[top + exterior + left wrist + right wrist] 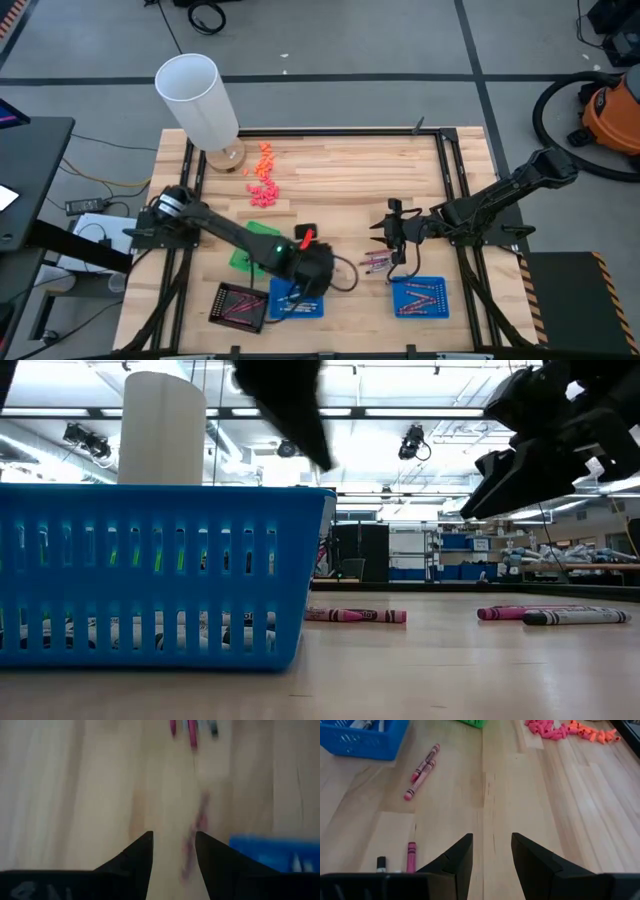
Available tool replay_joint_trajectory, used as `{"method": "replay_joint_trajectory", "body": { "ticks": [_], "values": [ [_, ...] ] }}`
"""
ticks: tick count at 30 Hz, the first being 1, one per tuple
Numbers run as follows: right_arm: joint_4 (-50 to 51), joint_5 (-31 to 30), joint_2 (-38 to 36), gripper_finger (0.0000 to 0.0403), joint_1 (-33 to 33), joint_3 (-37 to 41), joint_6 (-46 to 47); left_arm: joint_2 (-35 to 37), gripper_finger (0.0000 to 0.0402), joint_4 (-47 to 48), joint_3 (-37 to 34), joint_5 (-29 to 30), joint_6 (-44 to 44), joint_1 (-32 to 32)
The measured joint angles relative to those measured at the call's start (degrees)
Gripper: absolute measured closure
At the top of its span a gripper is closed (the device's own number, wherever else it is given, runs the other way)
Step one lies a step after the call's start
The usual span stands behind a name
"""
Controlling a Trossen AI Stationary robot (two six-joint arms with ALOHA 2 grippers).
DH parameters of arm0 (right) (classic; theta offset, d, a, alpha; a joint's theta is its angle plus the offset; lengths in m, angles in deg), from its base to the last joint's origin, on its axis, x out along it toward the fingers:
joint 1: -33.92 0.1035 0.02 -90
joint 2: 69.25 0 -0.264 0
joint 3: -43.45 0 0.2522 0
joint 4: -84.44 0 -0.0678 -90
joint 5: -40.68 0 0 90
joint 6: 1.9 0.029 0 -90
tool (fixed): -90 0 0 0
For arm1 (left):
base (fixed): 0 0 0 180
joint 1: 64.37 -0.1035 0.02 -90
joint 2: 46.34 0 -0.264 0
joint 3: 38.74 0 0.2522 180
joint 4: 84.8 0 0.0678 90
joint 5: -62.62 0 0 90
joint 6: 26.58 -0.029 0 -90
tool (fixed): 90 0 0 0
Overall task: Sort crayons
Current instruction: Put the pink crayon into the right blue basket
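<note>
Crayons loose at lower centre of the high view, between two blue trays. Left gripper and right gripper both parted, empty. Could roll if nudged by a closing finger, or drop into the wrong tray.

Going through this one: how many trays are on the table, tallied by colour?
Blue trays: 2 (left one, right one)
Black tray: 1
Green tray, partly hidden by the left arm: 1
Total: 4
</note>
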Motion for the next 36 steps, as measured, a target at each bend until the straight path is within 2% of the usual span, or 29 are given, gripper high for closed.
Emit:
{"method": "replay_joint_trajectory", "body": {
  "ticks": [4,8,11,14,17,21,25,29,36],
  "values": [
    [-0.3,-0.5,0.0,0.0258,0.0,0.0,-0.1,0.0,0.0246,-9.6,0.0,1.2,-8.0,-2.9],
    [-0.3,-1.4,0.0,0.0258,0.0,0.0,0.0,-0.1,0.0246,-16.1,0.0,0.9,-10.4,-6.0],
    [1.6,-1.5,-0.1,0.0258,0.0,0.0,0.5,-1.4,0.0246,-19.9,0.0,-4.2,-9.0,-8.1],
    [6.1,-4.7,-0.5,0.0258,0.0,0.0,2.1,-3.8,0.0246,-23.9,0.0,-9.6,-7.9,-9.3],
    [10.5,-7.5,-1.5,0.0258,0.0,0.0,3.9,-5.4,0.0246,-22.9,-0.1,-10.5,-7.8,-9.3],
    [12.8,-7.9,-2.6,0.0258,0.0,0.0,4.6,-7.3,0.0246,-21.9,-0.1,-13.9,-6.5,-9.6],
    [12.3,-8.3,-3.3,0.0258,0.0,0.0,4.6,-9.1,0.0246,-21.6,0.0,-18.0,-4.5,-9.2],
    [12.3,-8.6,-3.6,0.0258,-0.1,0.0,4.7,-10.3,0.0246,-20.6,0.0,-18.5,-2.4,-8.1],
    [11.9,-8.7,-3.6,0.0258,-0.1,0.0,4.6,-16.0,0.0246,-10.3,9.7,-17.6,-1.6,-6.7]
  ]
}}
